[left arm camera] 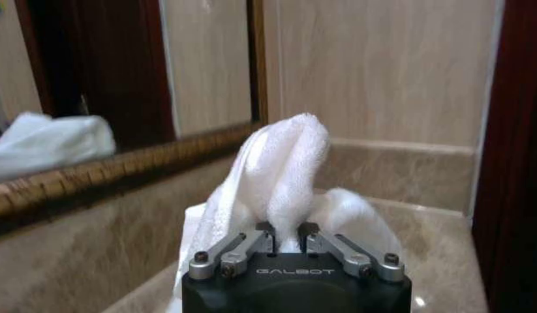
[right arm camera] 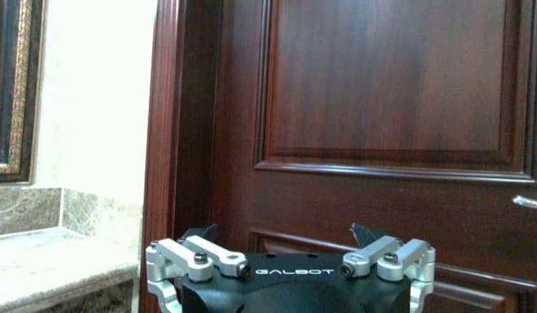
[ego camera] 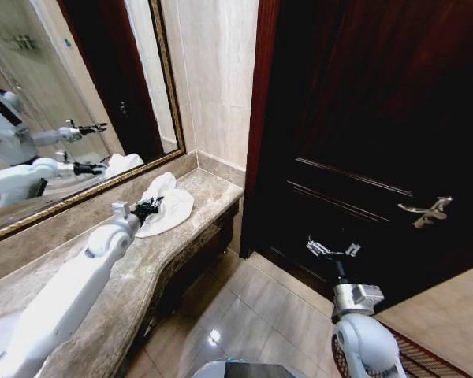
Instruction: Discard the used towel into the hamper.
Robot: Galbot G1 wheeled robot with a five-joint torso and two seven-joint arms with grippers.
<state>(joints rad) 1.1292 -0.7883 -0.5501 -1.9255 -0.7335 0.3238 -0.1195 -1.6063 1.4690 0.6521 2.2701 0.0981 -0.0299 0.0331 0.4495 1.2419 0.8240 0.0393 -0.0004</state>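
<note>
1. The left gripper (ego camera: 148,208) sits at the centre-left of the head view, its fingers pinched together on a raised fold of the white towel (ego camera: 167,206).
2. The towel lies on the marble counter (ego camera: 134,276), below the mirror (ego camera: 71,102).
3. The right gripper (ego camera: 331,250) hangs at lower right before the dark door (ego camera: 363,118), fingers spread wide, holding nothing.
4. The hamper's (ego camera: 426,364) wire rim shows in the bottom-right corner.

Your left hand (ego camera: 148,208) has open table (ego camera: 197,197) right of the towel (ego camera: 167,206); mirror (ego camera: 71,102) and wall (ego camera: 217,79) block left and far, the dark door (ego camera: 363,134) blocks right.
</note>
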